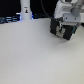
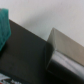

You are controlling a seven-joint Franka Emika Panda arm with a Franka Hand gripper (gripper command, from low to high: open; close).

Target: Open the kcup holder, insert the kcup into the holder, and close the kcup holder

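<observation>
Arm working over the black box at the worktop's far right corner.

The near worktop (image 1: 35,57) is lying bare; at the far right corner the gripper (image 1: 64,31) is hanging over the kcup holder (image 1: 67,29), hiding most of it, jaw opening impossible to tell. A white post (image 1: 25,11) is standing along the far edge; the wrist view is showing a teal gripper fingertip at its left edge, blurred.

Pale table (image 1: 30,55) bearing white bottle-like post (image 1: 25,11) and black kcup holder (image 1: 64,29).
</observation>
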